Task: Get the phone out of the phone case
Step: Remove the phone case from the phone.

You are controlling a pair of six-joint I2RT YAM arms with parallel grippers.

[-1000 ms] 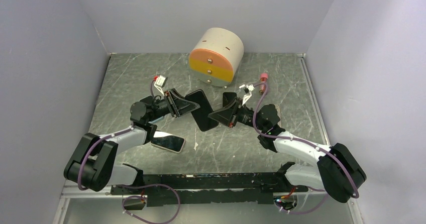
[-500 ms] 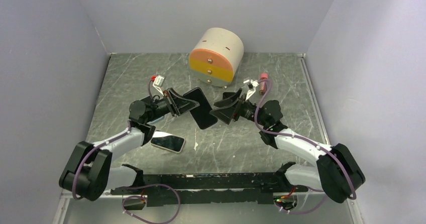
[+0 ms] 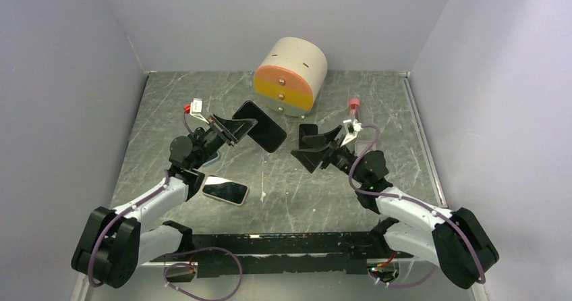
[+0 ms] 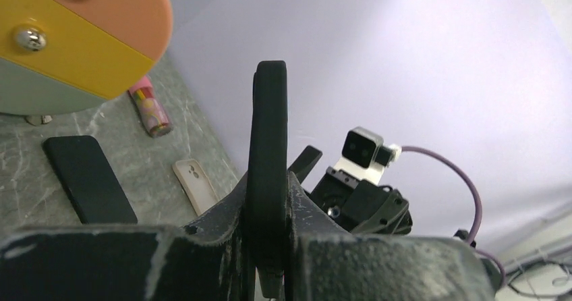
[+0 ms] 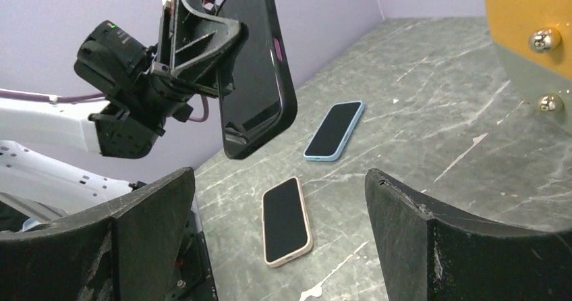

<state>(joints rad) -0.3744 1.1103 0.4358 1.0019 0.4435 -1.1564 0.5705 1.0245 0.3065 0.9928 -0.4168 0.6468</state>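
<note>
Top external view: two arms reach over a grey marbled table (image 3: 391,173) toward a drawer unit (image 3: 290,75) at the back.
Drawer unit front: orange, yellow and pale green bands, each with a metal knob.
Left gripper (image 3: 231,129): clenched on one edge of the phone case, with both fingers pressed against it.
Phone case (image 3: 262,126): black, tilted and lifted clear of the table, in front of the drawer unit and a little to its left.
Phone (image 5: 253,78): a dark glossy face fills the case rim in the right wrist view, so it appears seated in the case.
Right gripper (image 3: 311,148): released, jaws spread wide with nothing between them. It is in front of the drawer unit, a little to its right, apart from the case.
Cream-cased phone (image 3: 224,191): flat, screen up, well in front of the drawer unit beside the left arm.
Blue-cased phone (image 5: 334,131): flat, screen up, nearer the drawer unit than the cream one.
Pink tube (image 3: 353,103): lying on the table just right of the drawer unit.
Left wrist view: a black slab (image 4: 88,178) and a cream case (image 4: 195,185) lie flat near the drawer unit, beside the tube.
</note>
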